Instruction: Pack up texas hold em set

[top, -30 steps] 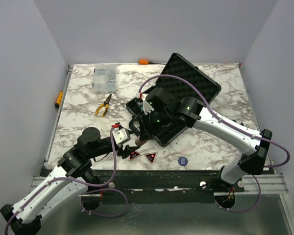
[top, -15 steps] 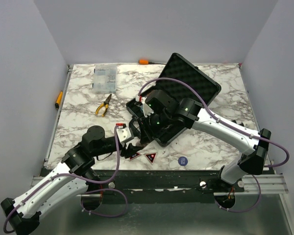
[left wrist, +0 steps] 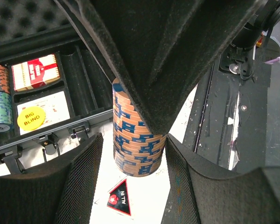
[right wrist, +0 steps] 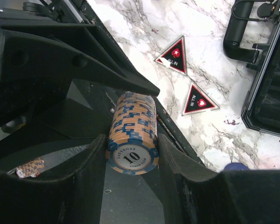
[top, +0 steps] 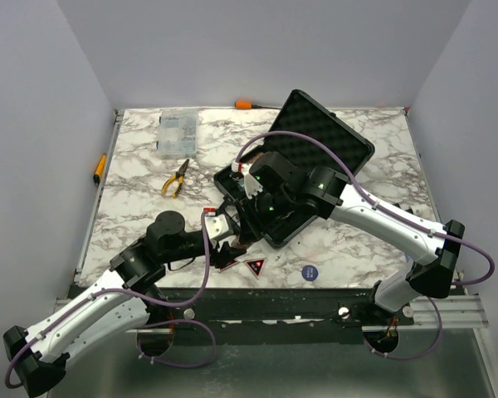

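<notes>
Plainly, the right gripper point(right wrist: 131, 142) is clenched on an orange chip stack point(right wrist: 131, 114), both pads against its sides. The left gripper point(left wrist: 135, 142) straddles the same stack, jaws apart, a gap beside one finger. The stack is just outside the open briefcase point(top: 319, 137), near two red-black triangles point(right wrist: 175, 54) on the marble table point(top: 141, 178).

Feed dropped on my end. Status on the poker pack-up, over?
Right tool shut on orange chip stack. Left tool open, flanking same stack. Case open; two triangles loose on table.
</notes>
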Controlling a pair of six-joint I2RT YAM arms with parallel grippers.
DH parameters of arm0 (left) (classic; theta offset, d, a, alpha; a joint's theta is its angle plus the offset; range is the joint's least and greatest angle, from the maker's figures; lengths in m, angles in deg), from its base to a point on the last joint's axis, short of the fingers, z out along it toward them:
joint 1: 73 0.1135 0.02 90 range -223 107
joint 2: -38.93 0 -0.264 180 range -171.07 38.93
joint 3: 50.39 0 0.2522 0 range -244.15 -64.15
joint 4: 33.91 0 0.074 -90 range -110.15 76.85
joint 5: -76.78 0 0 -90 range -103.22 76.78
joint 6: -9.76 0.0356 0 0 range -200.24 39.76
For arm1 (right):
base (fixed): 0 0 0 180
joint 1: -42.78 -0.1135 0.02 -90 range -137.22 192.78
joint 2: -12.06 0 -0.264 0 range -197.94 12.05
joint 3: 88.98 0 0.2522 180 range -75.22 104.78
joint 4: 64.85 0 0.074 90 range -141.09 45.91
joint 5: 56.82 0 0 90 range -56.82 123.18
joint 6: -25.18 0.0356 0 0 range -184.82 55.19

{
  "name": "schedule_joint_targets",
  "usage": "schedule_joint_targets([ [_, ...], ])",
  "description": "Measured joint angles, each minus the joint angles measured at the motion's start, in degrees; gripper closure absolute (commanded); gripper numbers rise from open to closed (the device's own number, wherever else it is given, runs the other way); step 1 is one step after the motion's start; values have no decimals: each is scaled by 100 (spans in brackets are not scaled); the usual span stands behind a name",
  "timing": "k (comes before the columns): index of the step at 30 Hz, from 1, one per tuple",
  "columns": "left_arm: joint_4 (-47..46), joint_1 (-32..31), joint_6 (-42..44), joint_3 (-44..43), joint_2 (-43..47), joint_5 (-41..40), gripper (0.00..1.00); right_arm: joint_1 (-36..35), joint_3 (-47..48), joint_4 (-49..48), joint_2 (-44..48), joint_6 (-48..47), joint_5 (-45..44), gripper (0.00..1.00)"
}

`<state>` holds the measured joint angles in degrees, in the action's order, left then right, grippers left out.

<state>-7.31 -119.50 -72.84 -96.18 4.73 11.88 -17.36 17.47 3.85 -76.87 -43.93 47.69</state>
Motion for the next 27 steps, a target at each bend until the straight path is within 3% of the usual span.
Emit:
schedule_joint_targets([
  [7, -22, -50, -63, 0, -44, -9, 47, 0, -37, -4, 15, -2, 17, 99],
  [14, -103, -94, -120, 0, -133, -7, 56, 11, -52, -4, 20, -4, 17, 99],
  [17, -116, -105, -144, 0, -155, -7, 67, 17, -61, -15, 22, -4, 17, 100],
  [23, -140, -125, -216, 0, -229, -4, 99, 24, -85, -15, 24, -17, 15, 100],
  [27, -186, -127, -332, 0, -317, -2, 100, 33, -98, -13, 24, -44, -4, 98],
])
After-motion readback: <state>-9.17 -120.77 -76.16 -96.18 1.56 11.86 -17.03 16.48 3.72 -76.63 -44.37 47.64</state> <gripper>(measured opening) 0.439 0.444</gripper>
